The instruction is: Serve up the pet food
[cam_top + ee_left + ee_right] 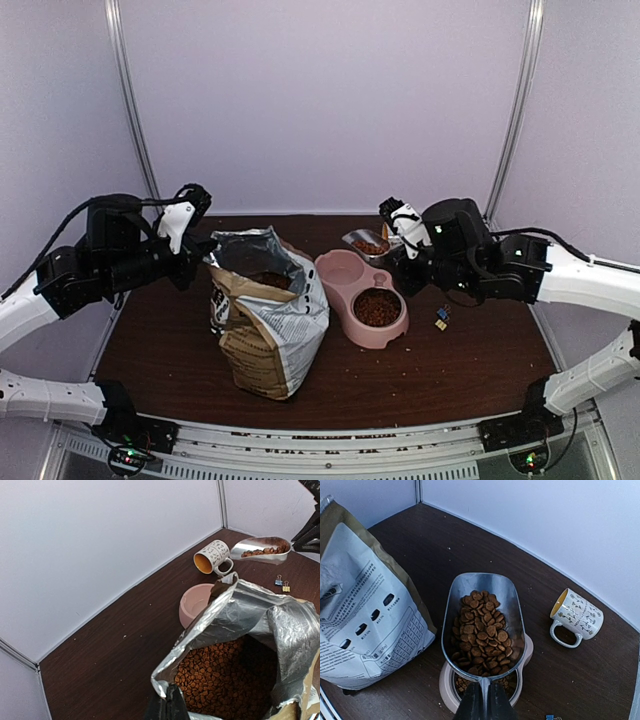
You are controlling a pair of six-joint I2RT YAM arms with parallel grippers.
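On the bench (450, 370) the open bag (270, 340) stands with my left claw (169, 700) pinched shut on its foil rim. Beside it sits the pink double bowl (345, 272), and above that my right claw (482, 695) is clamped on the handle of the metal scoop (482, 582), held roughly level. The pet food (482, 630) lies heaped in the scoop, its long axis running from the handle to the open mouth, which points toward the left arm's side.

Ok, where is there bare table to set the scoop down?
Widest bare table lies at the near edge, right of the bag, in front of the pink bowl and binder clips. Another patch sits left of the bag, near the left edge. Crowded: the back right, where bowl, mug, clips and scoop cluster.
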